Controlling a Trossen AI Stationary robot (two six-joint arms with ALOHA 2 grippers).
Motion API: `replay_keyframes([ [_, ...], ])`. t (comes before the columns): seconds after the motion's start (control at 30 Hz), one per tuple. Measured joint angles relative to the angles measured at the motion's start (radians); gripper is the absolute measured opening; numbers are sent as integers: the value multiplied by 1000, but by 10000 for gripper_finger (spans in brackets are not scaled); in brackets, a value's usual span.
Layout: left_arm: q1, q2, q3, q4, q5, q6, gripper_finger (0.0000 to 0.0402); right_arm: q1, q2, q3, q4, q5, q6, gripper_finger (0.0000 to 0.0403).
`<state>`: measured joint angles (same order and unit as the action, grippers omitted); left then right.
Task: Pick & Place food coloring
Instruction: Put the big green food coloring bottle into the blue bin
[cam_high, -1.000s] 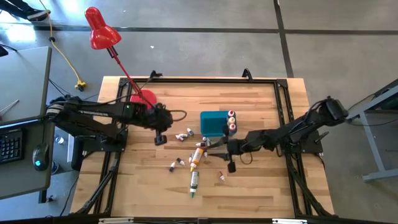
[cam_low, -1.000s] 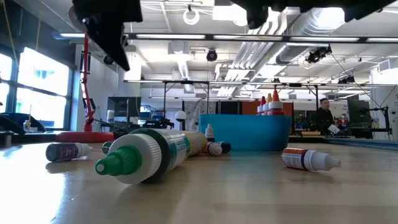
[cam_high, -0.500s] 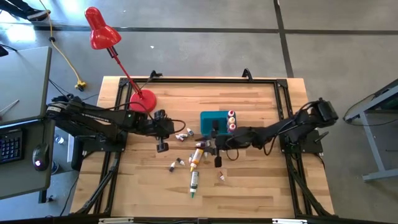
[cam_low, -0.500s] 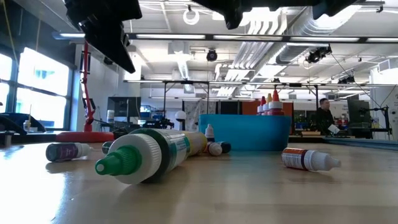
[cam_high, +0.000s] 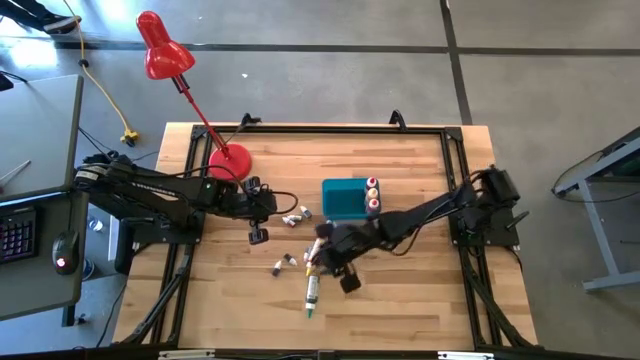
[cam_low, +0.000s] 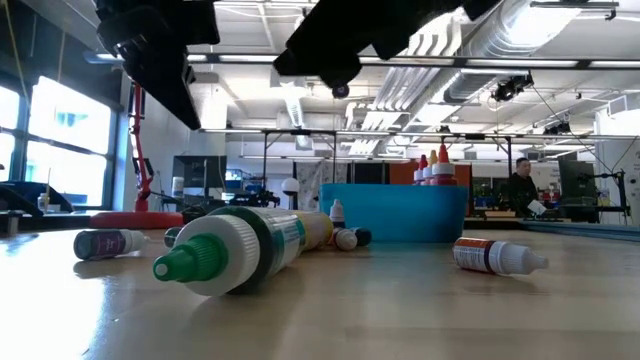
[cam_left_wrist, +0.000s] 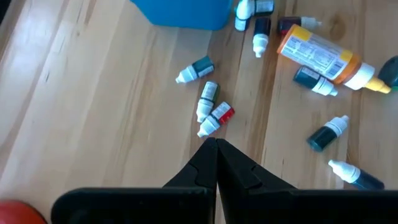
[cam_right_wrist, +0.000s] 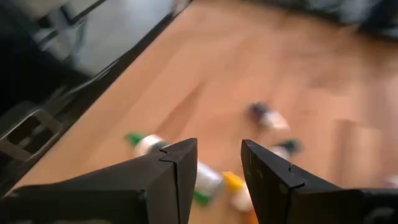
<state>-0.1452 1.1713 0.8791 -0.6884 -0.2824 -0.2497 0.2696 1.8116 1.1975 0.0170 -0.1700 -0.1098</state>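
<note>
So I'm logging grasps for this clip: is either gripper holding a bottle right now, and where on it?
Nothing is held. The left gripper is shut and empty; the right gripper is open above the bottles.

We've got high view straight down over the whole table (cam_high: 420, 300); low view at tabletop level facing the room; both share the blue bin (cam_high: 343, 199).
</note>
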Motion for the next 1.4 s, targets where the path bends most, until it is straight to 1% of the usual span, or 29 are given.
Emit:
replay_keyframes([
  [0.13,0,0,0,0,-1,-17,0,28,102,140,-163,-81,-55,119],
  [0.3,0,0,0,0,3,-17,0,58,188,286,-331,-84,-115,119],
  [0.37,0,0,0,0,3,-18,0,60,213,328,-361,-80,-117,119],
  [0.47,0,0,0,1,4,-17,0,59,240,365,-350,-74,-144,119],
  [0.63,0,-2,0,-1,8,-18,0,68,273,376,-328,-67,-284,119],
  [0.73,0,-8,0,0,29,-25,0,75,273,364,-325,-76,-325,114],
  [0.9,0,-12,0,-4,65,-48,0,73,272,363,-274,-111,-334,98],
  [1.0,0,-12,0,-4,66,-49,0,70,272,363,-258,-180,-308,93],
  [1.03,0,-12,0,-5,66,-50,0,69,272,363,-258,-182,-297,94],
  [1.13,0,-12,0,-10,66,-50,0,73,271,363,-289,-115,-316,106],
  [1.27,0,-12,0,-10,65,-54,0,80,271,363,-309,-20,-379,136],
  [1.33,0,-12,0,-10,65,-60,0,83,271,363,-324,1,-394,155],
  [1.4,0,-12,0,-10,65,-70,0,84,271,363,-340,1,-395,174],
])
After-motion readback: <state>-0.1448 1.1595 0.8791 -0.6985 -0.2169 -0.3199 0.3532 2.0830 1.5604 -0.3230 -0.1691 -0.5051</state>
